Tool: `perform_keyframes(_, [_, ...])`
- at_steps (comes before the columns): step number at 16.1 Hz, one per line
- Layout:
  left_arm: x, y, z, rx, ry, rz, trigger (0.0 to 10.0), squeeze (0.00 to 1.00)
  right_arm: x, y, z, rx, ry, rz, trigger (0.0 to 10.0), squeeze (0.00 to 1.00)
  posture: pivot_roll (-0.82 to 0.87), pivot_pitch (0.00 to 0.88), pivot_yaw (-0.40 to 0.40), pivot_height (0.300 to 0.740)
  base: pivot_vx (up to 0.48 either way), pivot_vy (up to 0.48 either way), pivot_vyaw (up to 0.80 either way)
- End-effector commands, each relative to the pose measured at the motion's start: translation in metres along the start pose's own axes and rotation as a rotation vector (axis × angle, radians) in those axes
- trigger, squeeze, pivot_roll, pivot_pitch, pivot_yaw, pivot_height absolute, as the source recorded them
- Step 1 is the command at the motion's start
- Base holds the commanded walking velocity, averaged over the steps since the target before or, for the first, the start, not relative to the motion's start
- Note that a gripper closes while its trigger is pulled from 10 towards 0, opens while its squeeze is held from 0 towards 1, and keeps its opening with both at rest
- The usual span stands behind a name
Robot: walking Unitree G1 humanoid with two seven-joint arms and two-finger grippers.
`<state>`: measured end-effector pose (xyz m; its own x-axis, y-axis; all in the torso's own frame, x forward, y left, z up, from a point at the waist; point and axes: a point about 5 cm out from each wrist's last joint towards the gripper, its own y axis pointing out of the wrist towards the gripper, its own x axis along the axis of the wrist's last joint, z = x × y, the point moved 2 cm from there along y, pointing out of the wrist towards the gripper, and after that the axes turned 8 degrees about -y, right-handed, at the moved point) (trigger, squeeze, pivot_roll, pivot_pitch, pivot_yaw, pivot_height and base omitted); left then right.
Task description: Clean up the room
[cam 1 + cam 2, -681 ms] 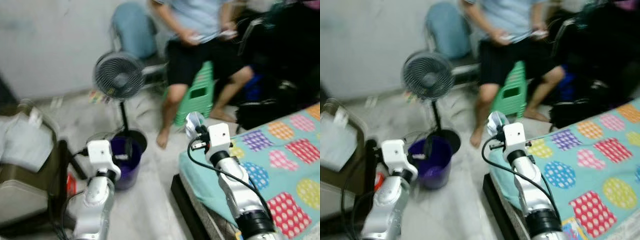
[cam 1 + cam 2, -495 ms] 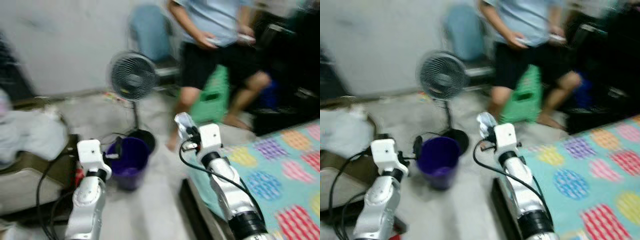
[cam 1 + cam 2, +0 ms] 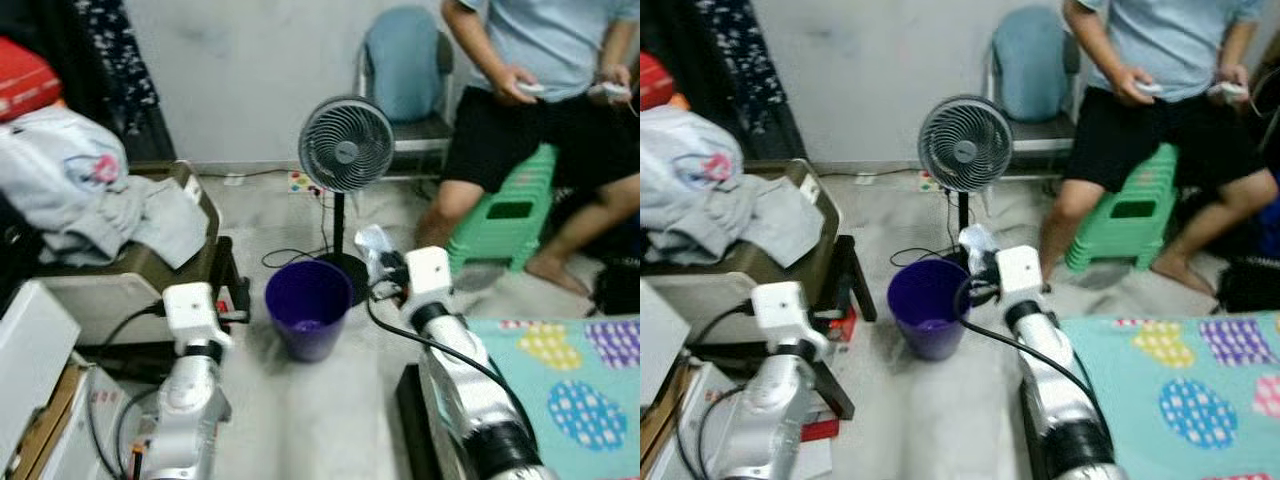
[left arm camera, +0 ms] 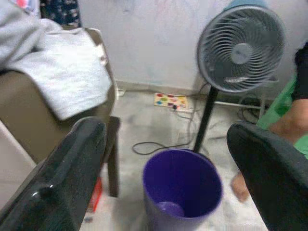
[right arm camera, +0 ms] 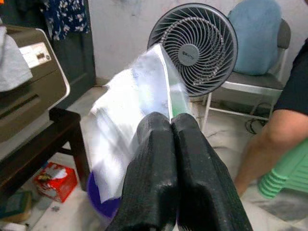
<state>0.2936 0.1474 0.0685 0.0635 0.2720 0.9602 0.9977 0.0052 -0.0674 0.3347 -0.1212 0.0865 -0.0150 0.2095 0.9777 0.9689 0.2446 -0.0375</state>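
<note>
Our right gripper (image 5: 171, 126) is pinched tight on a clear plastic wrapper (image 5: 130, 130), fingers pressed together with the sheet sticking out past the tips. In the head views the wrapper (image 3: 372, 242) sits up in the air just beside the rim of the purple bin (image 3: 308, 322), on the bin's right side, near the base of the fan (image 3: 346, 145). We can't tell if it is over the opening or just off it.

Our left gripper (image 4: 163, 154) is spread wide with nothing between the fingers (image 4: 72, 168). Through the gap we see the purple bin (image 4: 182, 190) on the floor with something small and pale at its bottom. The left arm (image 3: 190, 380) is held low, to the left of the bin.

The bin stands on the pale floor (image 3: 300, 420) in front of the fan's black round base. A black cord (image 3: 290, 258) loops on the floor by that base. Left of the bin is a dark stand with a printer (image 3: 760, 255) on it and grey clothes (image 3: 90, 190) piled on top. A red box (image 5: 55, 180) lies on the floor under the stand.

A person (image 3: 540, 100) sits behind on a green stool (image 3: 500, 215), holding a controller in each hand. A blue chair (image 3: 405, 70) is by the wall. A dotted bedsheet (image 3: 570, 370) is at our right.
</note>
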Motion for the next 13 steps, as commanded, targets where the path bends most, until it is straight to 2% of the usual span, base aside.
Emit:
perform_keyframes(1, [0.0041, 0.0011, 0.0037, 0.0, 0.009, -0.011, 10.0, 0.0, 0.0043, 0.0013, 0.0015, -0.001, 0.015, -0.018, 10.0, 0.0, -0.06, 0.0, -0.021, 0.74, 0.0, 0.0, 0.0])
perform_keyframes(5, [0.0041, -0.0001, 0.0009, -0.034, -0.01, -0.01, 10.0, 0.0, 0.0034, 0.0007, 0.0001, -0.009, 0.015, -0.016, 10.0, 0.0, -0.06, 0.0, -0.019, 0.74, 0.0, 0.0, 0.0])
perform_keyframes(8, [0.0045, -0.0006, -0.0001, -0.044, -0.016, -0.009, 10.0, 0.0, -0.001, -0.0018, -0.0047, -0.06, -0.013, 0.003, 10.0, 0.0, -0.06, 0.0, -0.018, 0.74, 0.0, 0.0, 0.0])
perform_keyframes(13, [0.0078, -0.0013, -0.0053, -0.088, -0.021, -0.026, 10.0, 0.0, -0.0027, -0.0022, -0.0022, -0.057, -0.012, 0.01, 10.0, 0.0, -0.06, 0.0, -0.018, 0.74, 0.055, 0.0, 0.0])
